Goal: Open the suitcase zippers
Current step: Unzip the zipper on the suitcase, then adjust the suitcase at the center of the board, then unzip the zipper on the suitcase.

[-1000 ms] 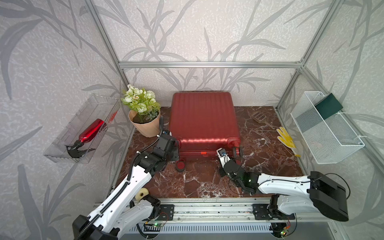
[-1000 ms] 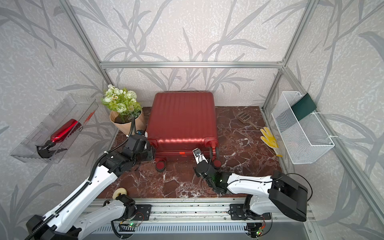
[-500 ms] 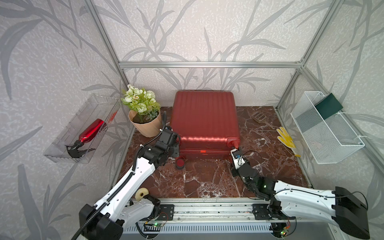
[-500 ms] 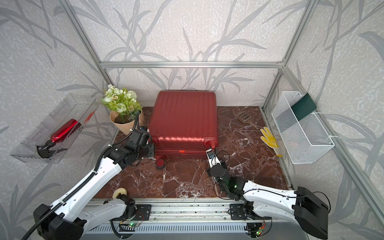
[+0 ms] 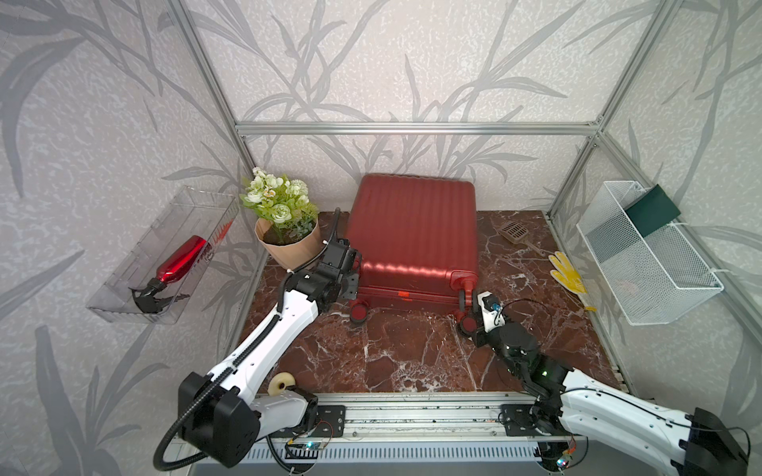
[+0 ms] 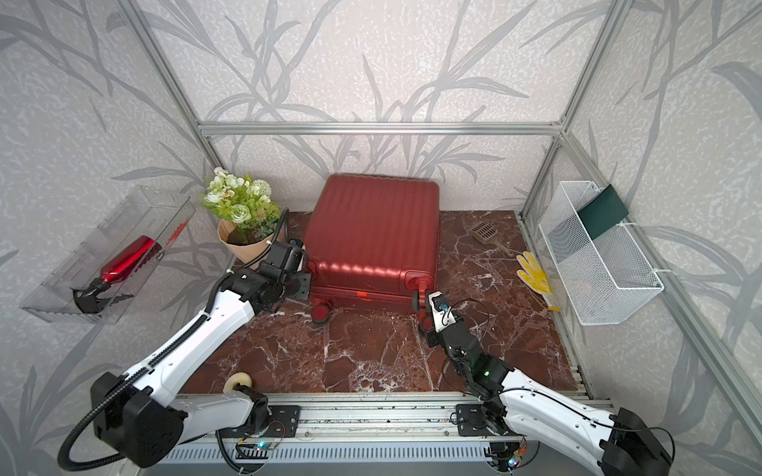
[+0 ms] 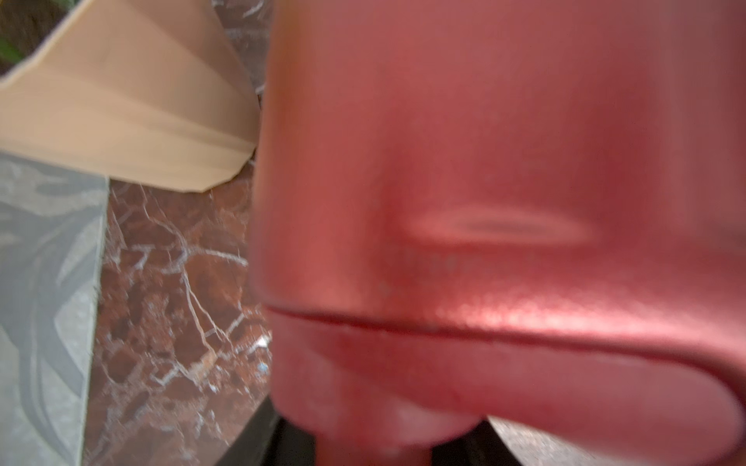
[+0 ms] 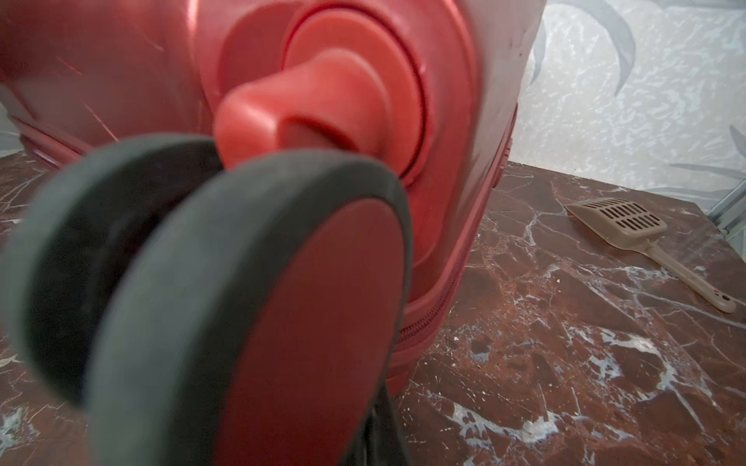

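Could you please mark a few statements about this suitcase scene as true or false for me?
1. The suitcase lies closed on the marble surface. True.
2. The flower pot stands beside the wire basket. False: it stands at the suitcase's opposite side, nearer the clear tray.
3. A red spray bottle lies in the clear tray. True.
4. The yellow glove lies on top of the suitcase. False: it lies on the marble surface near the wire basket.
5. The right tool is close to a wheel of the suitcase. True.
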You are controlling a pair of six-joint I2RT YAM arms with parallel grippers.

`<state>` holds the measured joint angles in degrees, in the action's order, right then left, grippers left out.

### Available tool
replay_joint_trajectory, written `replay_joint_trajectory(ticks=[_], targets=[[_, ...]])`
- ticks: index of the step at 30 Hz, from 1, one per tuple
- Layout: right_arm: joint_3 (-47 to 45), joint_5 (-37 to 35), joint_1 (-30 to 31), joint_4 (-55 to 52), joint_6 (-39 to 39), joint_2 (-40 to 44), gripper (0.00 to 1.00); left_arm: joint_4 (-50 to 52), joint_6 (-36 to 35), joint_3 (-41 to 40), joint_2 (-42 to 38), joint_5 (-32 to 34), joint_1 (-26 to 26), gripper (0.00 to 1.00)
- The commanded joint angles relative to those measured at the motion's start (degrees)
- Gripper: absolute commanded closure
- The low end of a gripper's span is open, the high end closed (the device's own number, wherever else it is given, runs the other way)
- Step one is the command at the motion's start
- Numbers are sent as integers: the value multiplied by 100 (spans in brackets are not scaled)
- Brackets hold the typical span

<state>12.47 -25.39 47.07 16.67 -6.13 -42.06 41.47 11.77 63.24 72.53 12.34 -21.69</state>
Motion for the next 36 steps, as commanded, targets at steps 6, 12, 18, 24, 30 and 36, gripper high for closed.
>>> replay_joint_trajectory(ticks=[6, 12, 18, 24, 30, 36], targets=[[166, 66, -85, -88, -291, 321, 100, -852, -70, 1512, 1799, 1137, 517, 91], [315, 315, 175, 24, -556, -89, 100, -655, 191, 2318, 1704, 513, 450, 41], [482, 536, 215, 397, -802, -496, 100, -98, 239, 2076, 647, 153, -580, 23], [636, 761, 215, 798, -1003, -909, 100, -619, 1361, 939, -122, -355, -2151, 1], [704, 812, 224, 926, -1250, -1031, 100, -1334, 1736, 1029, 518, -315, -3371, 1], [695, 667, 224, 569, -1260, -612, 100, -1551, 1828, 1279, 1164, -234, -3823, 1]])
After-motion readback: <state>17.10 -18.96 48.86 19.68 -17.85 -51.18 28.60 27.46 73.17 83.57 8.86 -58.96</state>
